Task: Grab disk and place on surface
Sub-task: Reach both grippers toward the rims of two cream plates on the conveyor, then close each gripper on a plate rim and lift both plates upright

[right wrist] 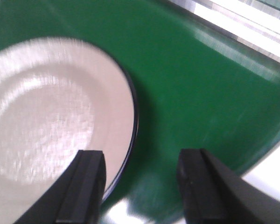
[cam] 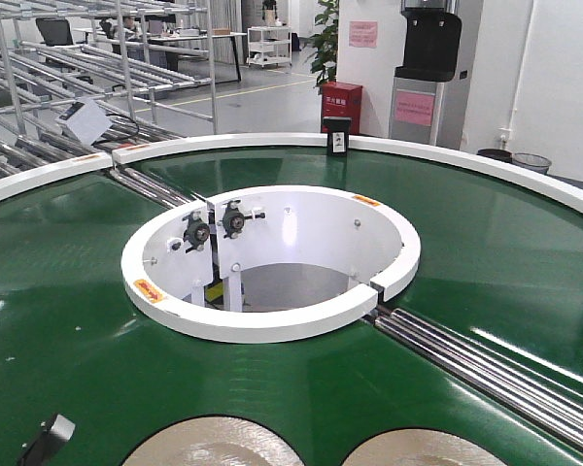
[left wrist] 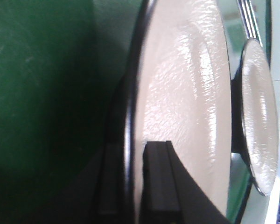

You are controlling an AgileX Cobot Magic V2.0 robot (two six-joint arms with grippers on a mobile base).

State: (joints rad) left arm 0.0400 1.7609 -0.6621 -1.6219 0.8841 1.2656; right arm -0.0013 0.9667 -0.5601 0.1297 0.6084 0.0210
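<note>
Left disk [cam: 204,449] and right disk [cam: 423,451]: pale, flat on green belt [cam: 68,291], on the camera side of white ring [cam: 272,320]. Left fingers [left wrist: 158,186]: astride left disk's rim, cannot tell whether clamped. Right fingers [right wrist: 88,186]: spread wide, empty, above right disk's edge.

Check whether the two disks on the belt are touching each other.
Apart. The front view shows a strip of green belt between the left disk and the right disk.

disk [cam: 214,449]: cream, glossy, dark-rimmed | flat on green belt [cam: 68,291] | second disk [cam: 423,451] just beside
</note>
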